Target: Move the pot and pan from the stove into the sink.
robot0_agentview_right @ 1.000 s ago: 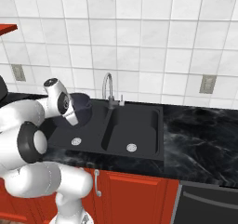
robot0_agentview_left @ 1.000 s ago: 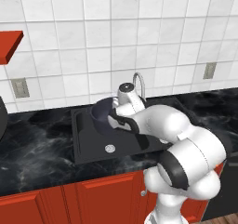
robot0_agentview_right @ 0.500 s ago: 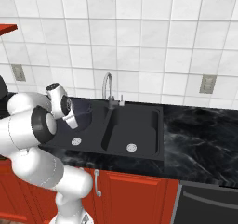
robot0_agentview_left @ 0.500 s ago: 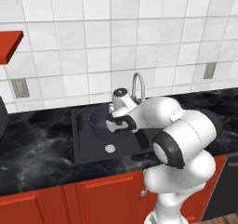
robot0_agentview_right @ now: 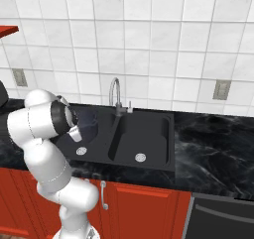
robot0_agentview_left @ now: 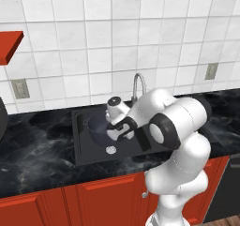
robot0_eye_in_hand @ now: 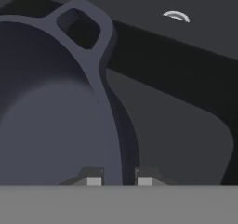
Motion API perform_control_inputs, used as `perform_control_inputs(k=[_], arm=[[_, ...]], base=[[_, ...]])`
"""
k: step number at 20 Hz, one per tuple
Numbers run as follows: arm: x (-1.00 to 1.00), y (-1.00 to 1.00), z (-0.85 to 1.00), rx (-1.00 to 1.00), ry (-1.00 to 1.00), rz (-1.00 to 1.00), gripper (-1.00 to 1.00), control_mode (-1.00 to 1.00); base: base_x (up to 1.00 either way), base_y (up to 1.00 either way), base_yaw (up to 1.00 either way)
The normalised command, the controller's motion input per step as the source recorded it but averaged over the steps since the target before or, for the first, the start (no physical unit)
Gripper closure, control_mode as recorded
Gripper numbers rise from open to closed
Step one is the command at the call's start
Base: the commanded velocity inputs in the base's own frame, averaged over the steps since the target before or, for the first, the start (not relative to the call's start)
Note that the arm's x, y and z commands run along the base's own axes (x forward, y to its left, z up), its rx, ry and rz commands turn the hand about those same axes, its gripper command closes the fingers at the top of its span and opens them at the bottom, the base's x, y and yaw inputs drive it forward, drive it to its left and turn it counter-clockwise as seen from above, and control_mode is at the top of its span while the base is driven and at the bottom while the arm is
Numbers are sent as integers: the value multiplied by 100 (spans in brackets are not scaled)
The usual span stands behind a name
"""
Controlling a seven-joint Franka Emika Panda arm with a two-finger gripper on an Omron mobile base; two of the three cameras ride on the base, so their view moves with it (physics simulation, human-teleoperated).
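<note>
no readable text (anywhere), no labels

Dark blue-grey pot (robot0_agentview_left: 97, 127) sits upright inside the black sink (robot0_agentview_left: 84, 151).

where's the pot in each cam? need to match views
Left base view: pot sits centre-left, in the sink's basin, just left of the claw.
Right base view: pot at left-centre, in the sink's left basin, partly behind the arm.
Hand view: pot takes up the left half, the claw shut on its rim, a loop handle at top.
Shared landmark: the silver faucet behind the sink.
</note>
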Motion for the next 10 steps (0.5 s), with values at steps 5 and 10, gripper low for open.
perform_control_inputs(k=[5, 10], arm=[[4, 2, -12, 0, -6, -2, 100, -100], [0, 0, -1, 0, -5, -2, 100, -100]], base=[[0, 0, 0], [0, 0, 0]])
